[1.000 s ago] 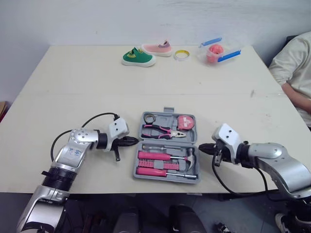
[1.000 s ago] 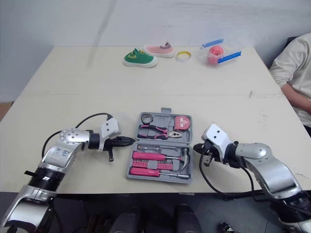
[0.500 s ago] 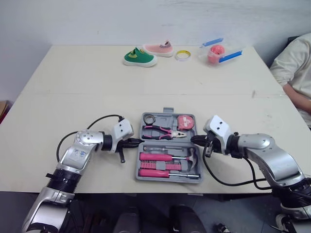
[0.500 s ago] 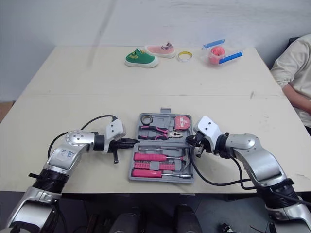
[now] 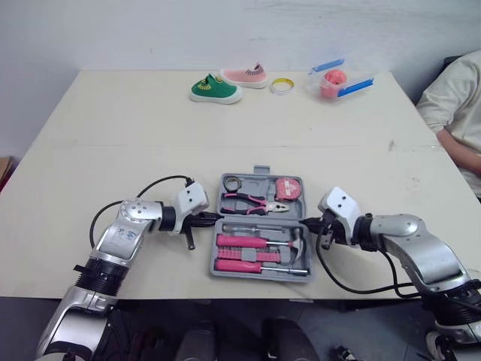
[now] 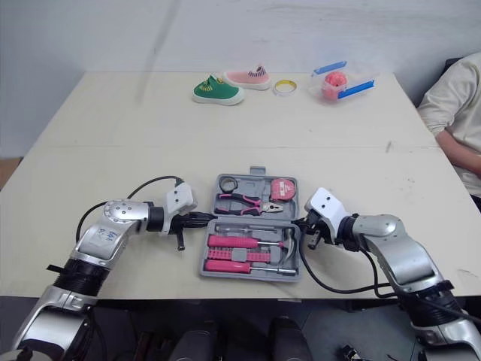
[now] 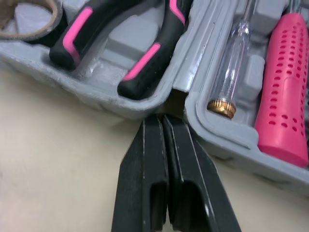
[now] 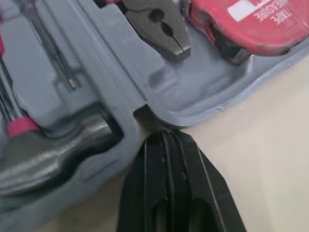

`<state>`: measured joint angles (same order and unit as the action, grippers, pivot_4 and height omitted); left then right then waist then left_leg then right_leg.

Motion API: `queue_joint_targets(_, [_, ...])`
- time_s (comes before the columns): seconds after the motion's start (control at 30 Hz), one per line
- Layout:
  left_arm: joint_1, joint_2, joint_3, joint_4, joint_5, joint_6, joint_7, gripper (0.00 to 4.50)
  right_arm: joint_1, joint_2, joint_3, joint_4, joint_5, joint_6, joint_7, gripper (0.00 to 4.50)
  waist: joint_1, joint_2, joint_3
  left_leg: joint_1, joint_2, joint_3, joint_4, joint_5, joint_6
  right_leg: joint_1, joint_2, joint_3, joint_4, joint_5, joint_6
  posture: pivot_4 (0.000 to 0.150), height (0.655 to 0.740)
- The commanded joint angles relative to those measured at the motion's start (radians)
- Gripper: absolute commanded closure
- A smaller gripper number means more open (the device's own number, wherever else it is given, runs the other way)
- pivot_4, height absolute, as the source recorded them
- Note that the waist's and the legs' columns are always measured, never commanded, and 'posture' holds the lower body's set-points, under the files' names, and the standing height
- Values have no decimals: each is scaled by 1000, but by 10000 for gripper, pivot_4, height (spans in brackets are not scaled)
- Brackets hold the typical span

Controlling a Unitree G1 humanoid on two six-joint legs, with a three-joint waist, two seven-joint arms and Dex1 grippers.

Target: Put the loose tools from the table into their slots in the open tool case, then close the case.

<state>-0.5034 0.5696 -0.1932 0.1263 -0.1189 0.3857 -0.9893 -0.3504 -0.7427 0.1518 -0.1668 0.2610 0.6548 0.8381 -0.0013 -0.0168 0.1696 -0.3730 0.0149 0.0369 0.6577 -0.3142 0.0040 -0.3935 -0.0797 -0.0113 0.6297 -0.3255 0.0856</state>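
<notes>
The grey tool case (image 5: 248,221) lies open and flat near the table's front edge. In its far half lie the pink-handled pliers (image 5: 252,201), a red tape measure (image 5: 286,189) and a small tape roll (image 5: 231,183). Its near half holds a clear-handled screwdriver, a pink-handled driver (image 5: 240,242) and a hammer (image 5: 297,244). My left gripper (image 5: 215,219) is shut, its tip touching the case's left edge at the hinge gap (image 7: 175,96). My right gripper (image 5: 305,222) is also shut, its tip against the right end of the hinge (image 8: 140,113).
At the table's far edge sit a green shoe (image 5: 214,89), a pink shoe (image 5: 244,74), a yellow tape ring (image 5: 281,86) and a clear box with a pink ball (image 5: 338,78). A person (image 5: 455,105) sits at the right side.
My right gripper swung in from the right of the case to its hinge end. My left gripper crept right until its tip met the case's left edge.
</notes>
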Motion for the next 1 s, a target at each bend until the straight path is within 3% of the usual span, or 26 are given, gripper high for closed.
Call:
queue_joint_targets(0.03, [-14, -10, -10, -11, 3, 4, 2, 45000, -44, 34, 9, -12, -3, -23, 4, 44791, 0, 0, 0, 0, 0, 0, 0, 0, 0, 0, 0, 0, 0, 0, 0, 1500, 7400])
queue_joint_targets(0.37, [-14, 7, 23, 1, 13, 43, 26, 45000, -34, 20, -4, -8, -57, -43, 6, 44791, -1, 0, 0, 1, 0, 0, 0, 0, 0, 0, 0, 0, 1, 0, 0, 1500, 7400])
queue_joint_targets(0.57, [33, 144, 94, -40, -8, 147, -1, 45000, 7, -23, -99, -67, -83, -25, -62, 44791, -16, 0, 0, 1, 1, 0, -2, 0, -1, -1, 1, 1, 1, 0, 0, 1500, 7400])
queue_joint_targets(0.67, [8, 155, 162, -66, -74, 289, 21, 45000, 29, -42, -153, -133, -26, 66, -55, 44791, -23, 1, 1, 2, 1, 0, -5, 1, -2, -1, 1, 1, 1, 0, -1, 1500, 7400])
queue_joint_targets(0.77, [-51, 132, 212, -116, -157, 484, 49, 36665, 6, -9, -220, -202, 65, 234, -84, 35501, -22, 0, 2, 1, 1, -1, -5, 1, -2, -1, 1, 0, 2, 0, 0, 1500, 7400])
queue_joint_targets(0.87, [-116, 71, 216, -117, -176, 611, 133, 23500, -64, 63, -235, -220, 106, 406, -168, 19830, -22, 0, 2, 0, 1, -1, -4, 1, -2, -1, 0, 0, 6, 0, 0, 1500, 7400])
queue_joint_targets(0.9, [-134, 48, 211, -108, -174, 640, 162, 20069, -90, 96, -239, -216, 120, 461, -193, 17435, -22, 0, 2, 0, 0, -1, -4, 1, -2, -1, 0, 0, 6, 0, 0, 1500, 7400])
queue_joint_targets(0.97, [-152, 21, 207, -97, -176, 675, 196, 13354, -126, 147, -257, -204, 150, 543, -228, 17365, -23, 0, 2, 1, 0, -1, -4, 1, -2, -1, 0, 0, 6, 0, 0, 1500, 7400])
queue_joint_targets(1.0, [-158, 5, 203, -89, -175, 686, 214, 13354, -149, 186, -275, -188, 157, 580, -259, 17365, -24, 0, 2, 0, 0, -1, -4, 1, -3, -2, 0, 0, 7, 0, 0, 1500, 7400])
